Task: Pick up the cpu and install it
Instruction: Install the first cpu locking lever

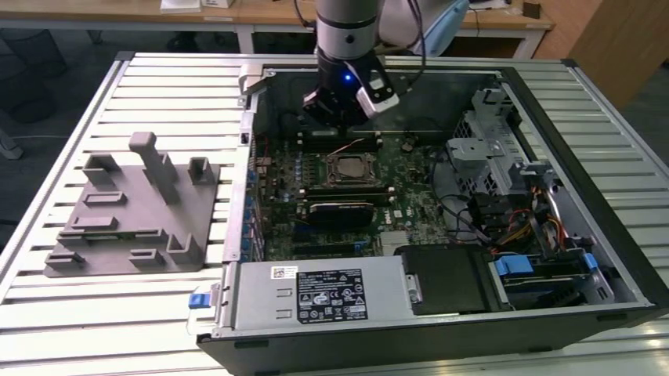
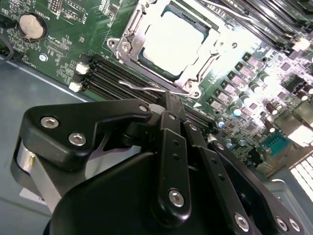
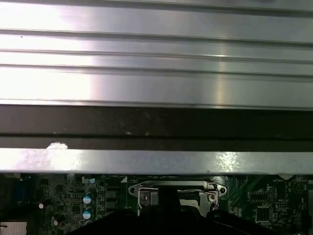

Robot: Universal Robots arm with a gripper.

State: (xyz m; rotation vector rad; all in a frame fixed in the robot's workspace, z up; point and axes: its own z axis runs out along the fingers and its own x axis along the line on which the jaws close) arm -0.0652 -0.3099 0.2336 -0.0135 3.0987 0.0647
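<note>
Slatted metal table (image 1: 157, 70) carries the open computer case (image 1: 439, 345). The cpu (image 2: 173, 41) lies in its socket (image 2: 129, 36), with my gripper (image 2: 168, 100) close beside it. The gripper is shut. The chip looks light, stiff and fragile, so I'd hold it by its edges.

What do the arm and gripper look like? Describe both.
The arm is a silver-grey cylinder with a dark band and a small blue light near its wrist, where a pale block sits. A dark cable runs beside it. The gripper is black, built of jointed links with silver screw heads.
</note>
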